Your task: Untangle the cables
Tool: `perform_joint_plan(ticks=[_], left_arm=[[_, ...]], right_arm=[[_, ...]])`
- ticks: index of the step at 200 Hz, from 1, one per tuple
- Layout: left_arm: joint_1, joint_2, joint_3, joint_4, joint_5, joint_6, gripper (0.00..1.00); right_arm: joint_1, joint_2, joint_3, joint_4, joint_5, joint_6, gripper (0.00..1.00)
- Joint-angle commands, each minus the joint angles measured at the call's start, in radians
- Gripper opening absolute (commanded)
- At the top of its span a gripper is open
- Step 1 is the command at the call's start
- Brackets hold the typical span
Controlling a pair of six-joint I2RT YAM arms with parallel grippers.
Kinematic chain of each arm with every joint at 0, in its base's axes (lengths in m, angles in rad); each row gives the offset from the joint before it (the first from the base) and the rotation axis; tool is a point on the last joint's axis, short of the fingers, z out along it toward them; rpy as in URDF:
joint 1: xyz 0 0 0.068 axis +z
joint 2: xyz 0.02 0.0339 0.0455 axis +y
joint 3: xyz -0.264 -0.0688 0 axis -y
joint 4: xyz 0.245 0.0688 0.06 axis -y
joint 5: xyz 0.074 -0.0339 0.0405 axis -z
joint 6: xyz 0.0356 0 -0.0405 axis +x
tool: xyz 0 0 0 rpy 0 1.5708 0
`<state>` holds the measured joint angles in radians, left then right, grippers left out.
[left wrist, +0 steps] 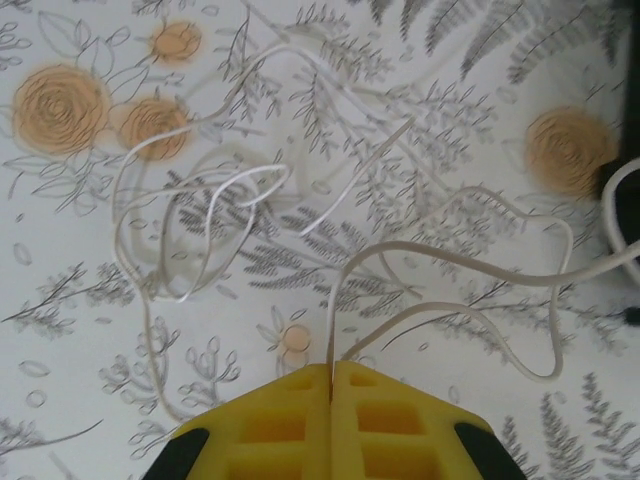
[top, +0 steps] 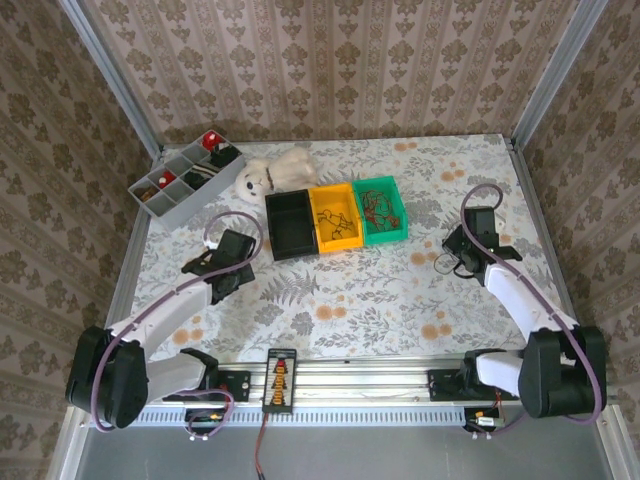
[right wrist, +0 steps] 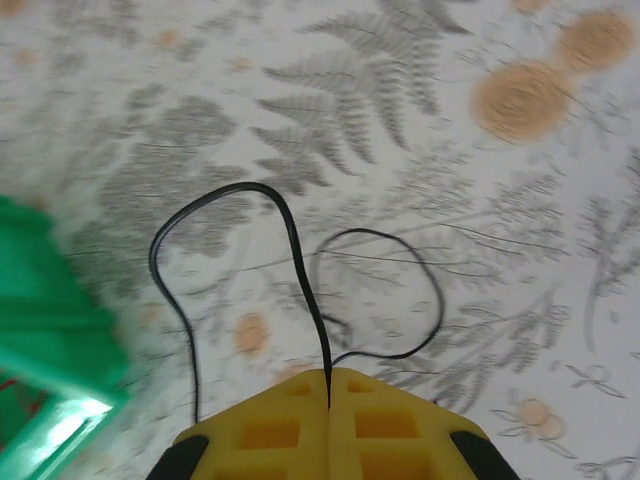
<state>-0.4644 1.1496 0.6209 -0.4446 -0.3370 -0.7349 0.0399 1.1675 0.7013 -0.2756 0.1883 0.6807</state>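
Both clamped, left claw (left wrist: pixel 330 375) on white cable (left wrist: pixel 450 262), right claw (right wrist: pixel 329 378) on black cable (right wrist: pixel 290 230)

The white cable (left wrist: pixel 460 262) runs off the right edge; the green bin (right wrist: pixel 45 320) is blurred.

no text, label, brand, number or sign can be read in any view. a small dark panel (top: pixel 281 378) on the rail at the near edge of the worktop (top: pixel 400 290) carries red and yellow marks, too small to tell whether they are letters or figures.
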Motion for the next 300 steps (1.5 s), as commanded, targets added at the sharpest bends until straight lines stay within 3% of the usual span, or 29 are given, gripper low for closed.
perform_joint_plan(ticks=[1,54,111,143,208,256,300], left_arm=[[0.001,-0.038,-0.048,0.1,0.002,-0.044,0.0],[0.001,-0.049,-0.087,0.115,-0.043,-0.13,0.0],[0.043,0.017,-0.047,0.08,-0.025,-0.134,0.0],[0.047,0.035,-0.039,0.081,-0.017,-0.129,0.0],[0.056,0.039,-0.042,0.081,-0.011,-0.127,0.0],[0.065,0.039,-0.047,0.084,-0.004,-0.132,0.0],[0.066,0.039,-0.047,0.085,-0.003,-0.13,0.0]], right_arm=[[0.063,-0.081,0.114,0.054,-0.04,-0.106,0.05],[0.219,-0.049,0.439,0.068,-0.129,-0.245,0.07],[0.289,0.209,0.701,0.172,-0.339,-0.195,0.08],[0.341,0.352,0.797,0.163,-0.334,-0.22,0.08],[0.415,0.535,0.8,0.129,-0.346,-0.23,0.08],[0.422,0.618,0.79,0.12,-0.273,-0.169,0.08],[0.425,0.713,0.808,0.09,-0.39,-0.109,0.09]])
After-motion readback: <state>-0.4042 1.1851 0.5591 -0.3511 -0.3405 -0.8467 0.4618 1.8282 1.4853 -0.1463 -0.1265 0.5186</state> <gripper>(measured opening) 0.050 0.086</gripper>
